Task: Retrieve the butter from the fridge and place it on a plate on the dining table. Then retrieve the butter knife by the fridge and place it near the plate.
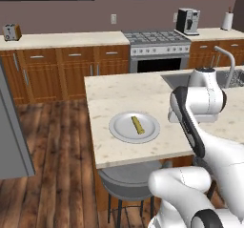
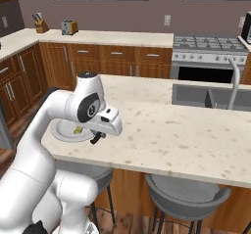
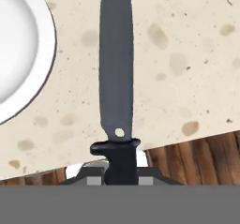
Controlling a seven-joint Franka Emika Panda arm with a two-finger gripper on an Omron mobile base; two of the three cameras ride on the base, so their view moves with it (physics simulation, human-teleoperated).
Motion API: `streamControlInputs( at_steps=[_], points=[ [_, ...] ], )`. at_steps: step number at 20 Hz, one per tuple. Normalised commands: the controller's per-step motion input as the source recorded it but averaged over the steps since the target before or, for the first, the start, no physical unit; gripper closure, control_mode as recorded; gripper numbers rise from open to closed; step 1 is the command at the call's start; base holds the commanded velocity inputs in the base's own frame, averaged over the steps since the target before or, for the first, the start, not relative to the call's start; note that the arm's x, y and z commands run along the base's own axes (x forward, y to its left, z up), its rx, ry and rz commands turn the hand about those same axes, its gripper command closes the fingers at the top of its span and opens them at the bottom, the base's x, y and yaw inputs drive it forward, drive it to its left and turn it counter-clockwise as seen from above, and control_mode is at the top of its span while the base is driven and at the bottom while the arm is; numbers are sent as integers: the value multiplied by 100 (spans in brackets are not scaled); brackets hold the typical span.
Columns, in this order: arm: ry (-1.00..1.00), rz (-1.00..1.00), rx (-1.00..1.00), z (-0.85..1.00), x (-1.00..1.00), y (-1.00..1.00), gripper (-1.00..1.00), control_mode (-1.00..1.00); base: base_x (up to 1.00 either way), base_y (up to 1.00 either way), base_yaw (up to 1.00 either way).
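Jaws clamp the butter knife (image 3: 116, 78) by its handle (blade over the dining table (image 3: 187, 78), beside the plate (image 3: 18, 49))

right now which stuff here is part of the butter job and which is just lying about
Part of the job:
- butter, lying on the plate
- butter knife, held in the shut gripper beside the plate
- dining table

Just lying about:
- toaster
- coffee machine
- stove
- sink faucet
- stools
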Motion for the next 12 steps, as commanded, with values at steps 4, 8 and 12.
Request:
streamControlInputs(
  at_steps=[4,8,12],
  points=[
    [-2,1,0,-1,49,-1,100,-100,0,0,0],
    [0,0,0,-4,40,-6,100,-100,0,0,0],
    [-11,1,2,-30,88,0,100,-100,0,0,0]
  ],
)
